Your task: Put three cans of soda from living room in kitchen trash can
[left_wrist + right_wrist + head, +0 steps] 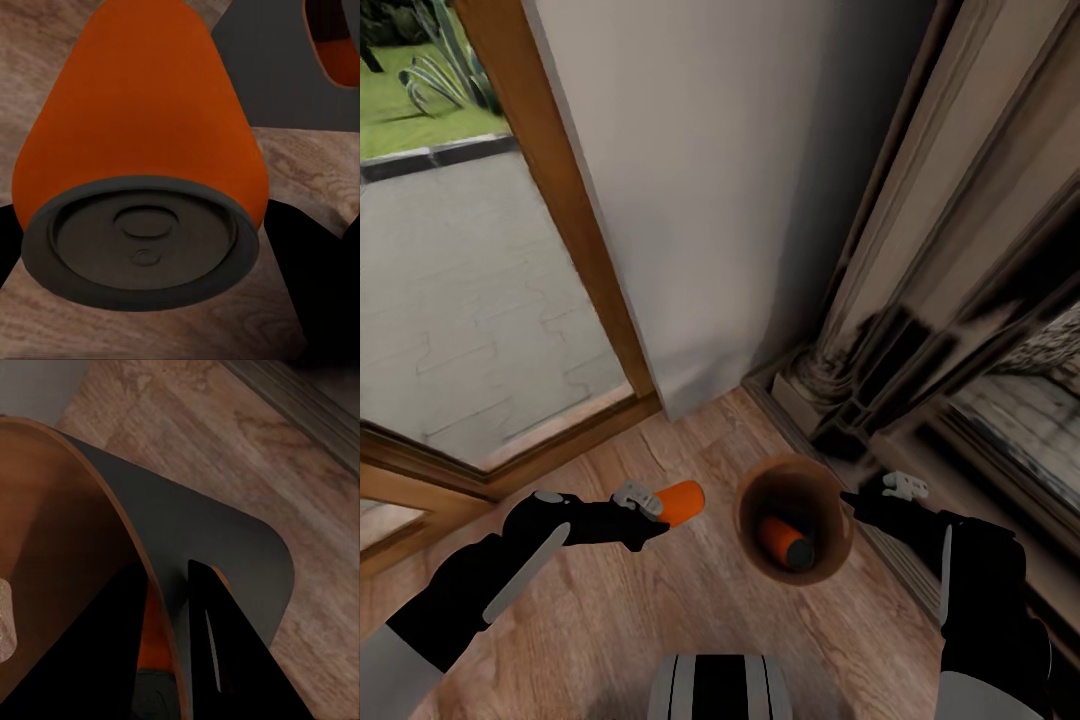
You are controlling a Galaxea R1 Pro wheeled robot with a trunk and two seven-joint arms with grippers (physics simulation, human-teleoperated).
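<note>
At the far left, a wood-framed glass door (510,300) looks out on grey paving and grass, and a pale wall panel (700,200) stands beside it above the light wood plank floor (610,620). Nearer, the left hand (648,512) is closed on a small orange soda can with a dark end (678,502); the can lies roughly level, its long axis running left to right and its free end pointing toward the bin. In the left wrist view the can's (142,135) dark end faces the camera, and the bin's grey side with its slot handle (334,41) shows beyond it. Just to the right stands the small round tapered bin, grey outside and brown inside (840,560), held off the floor; a second orange can (782,540) already lies in its bottom. The right hand (857,503) grips the bin by its near-right rim, one finger (97,660) inside the wall and the other outside, as the right wrist view shows. The held can sits just left of the rim and about level with it, so I judge it needs a short carry to the right and a tip down into the opening. Nothing lies between. At the far right, a dark carved frame crowds the bin side.
</note>
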